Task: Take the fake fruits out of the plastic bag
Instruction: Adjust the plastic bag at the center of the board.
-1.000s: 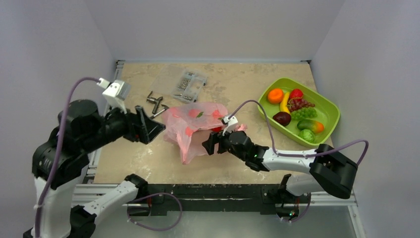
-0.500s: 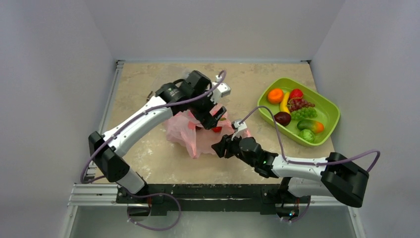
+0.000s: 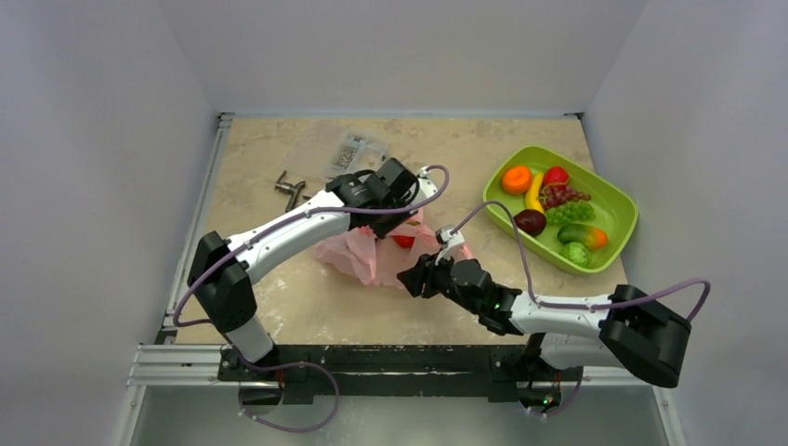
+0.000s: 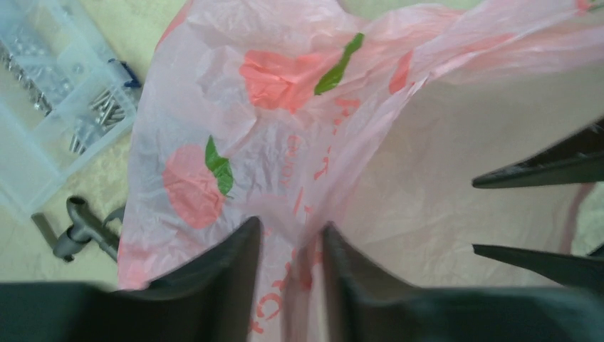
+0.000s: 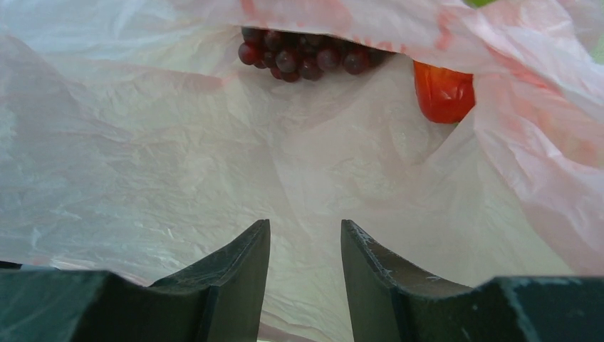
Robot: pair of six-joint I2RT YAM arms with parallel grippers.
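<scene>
Your left gripper [image 4: 290, 231] is pinched nearly closed on a fold of the plastic bag [image 4: 285, 142], which lies on the counter [image 3: 297, 311]. Your right gripper [image 5: 305, 231] is narrowly parted at the bag's mouth; I cannot tell whether it holds film. Dark red grapes [image 5: 306, 58] and a red fruit [image 5: 443, 92] lie inside.

The white-shelled, black-jointed left arm [image 3: 279, 234] and its twin right arm [image 3: 562, 314] are each trailing a looping lilac cable [image 3: 487, 206] — matte black wedge-shaped fingers [image 5: 235, 278] are tapering forward.
</scene>
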